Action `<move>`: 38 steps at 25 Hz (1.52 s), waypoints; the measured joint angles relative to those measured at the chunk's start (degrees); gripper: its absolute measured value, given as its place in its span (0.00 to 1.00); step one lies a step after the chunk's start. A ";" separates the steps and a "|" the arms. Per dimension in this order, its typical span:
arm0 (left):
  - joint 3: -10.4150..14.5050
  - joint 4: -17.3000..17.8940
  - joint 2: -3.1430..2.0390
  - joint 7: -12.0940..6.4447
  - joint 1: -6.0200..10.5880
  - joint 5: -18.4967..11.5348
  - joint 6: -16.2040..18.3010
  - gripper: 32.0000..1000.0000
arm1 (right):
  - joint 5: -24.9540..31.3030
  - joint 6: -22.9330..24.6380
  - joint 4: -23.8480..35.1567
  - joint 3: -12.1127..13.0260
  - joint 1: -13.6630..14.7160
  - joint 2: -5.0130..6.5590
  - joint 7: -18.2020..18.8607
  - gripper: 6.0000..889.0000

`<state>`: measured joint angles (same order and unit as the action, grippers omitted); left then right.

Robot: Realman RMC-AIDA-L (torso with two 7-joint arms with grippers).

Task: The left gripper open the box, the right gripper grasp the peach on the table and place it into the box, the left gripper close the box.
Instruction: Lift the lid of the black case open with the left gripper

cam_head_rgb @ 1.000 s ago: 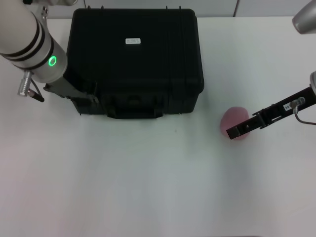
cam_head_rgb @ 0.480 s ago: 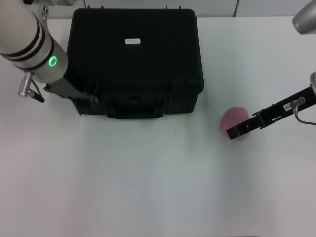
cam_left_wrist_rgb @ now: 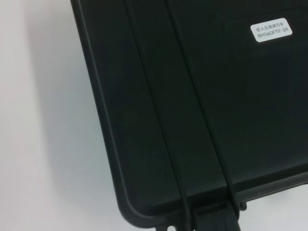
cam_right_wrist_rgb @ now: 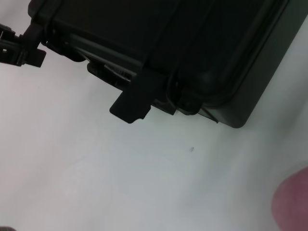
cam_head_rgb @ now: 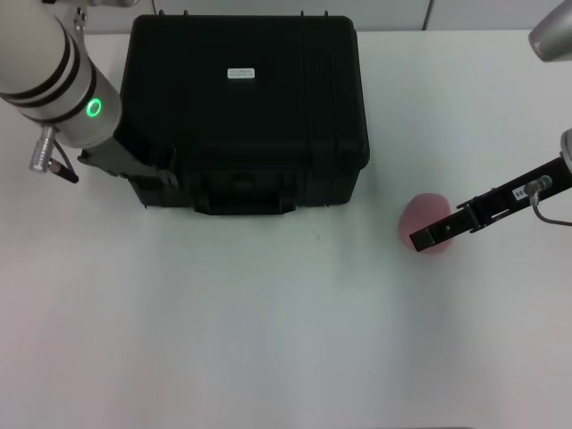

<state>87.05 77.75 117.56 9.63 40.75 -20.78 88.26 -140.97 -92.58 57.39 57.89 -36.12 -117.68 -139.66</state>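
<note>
1. Box (cam_head_rgb: 243,112): black ribbed hard case, lid down, standing on the white table (cam_head_rgb: 268,340) at the far side and left of centre. Its long axis runs left to right; the handle and latches face the robot, the hinge side faces away. A small white label (cam_head_rgb: 239,74) sits on the lid toward the far edge.
2. Peach (cam_head_rgb: 424,219): small round pink fruit resting on the table, well to the right of the box and nearer the robot than the box's front face. No long axis can be told.
3. Right gripper (cam_head_rgb: 427,235): slim black fingers reaching in from the right edge, tip pointing left and slightly toward the robot. The tip lies over the near side of the peach; whether it touches the fruit cannot be told, nor whether the fingers are apart or together.
4. Left gripper (cam_head_rgb: 147,170): at the box's front-left corner, against the case below the lid edge, on the white arm with the green ring light (cam_head_rgb: 93,108). Whether its fingers are parted or closed cannot be told against the black case.
5. Change from the earlier frames: the left arm has shifted very slightly; box, peach and right gripper lie as they did.
</note>
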 joint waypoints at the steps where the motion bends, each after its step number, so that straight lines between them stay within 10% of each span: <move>1: -0.01 0.10 0.00 0.00 0.02 0.03 0.09 0.36 | 0.00 0.00 0.00 0.00 0.00 0.00 0.00 0.88; 38: -0.29 6.19 0.01 0.02 0.57 -0.24 3.42 0.36 | 0.00 0.03 0.00 0.04 0.00 0.09 0.00 0.86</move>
<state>86.76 83.95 117.57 9.65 41.32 -21.01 91.68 -140.97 -92.55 57.39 57.93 -36.12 -117.59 -139.66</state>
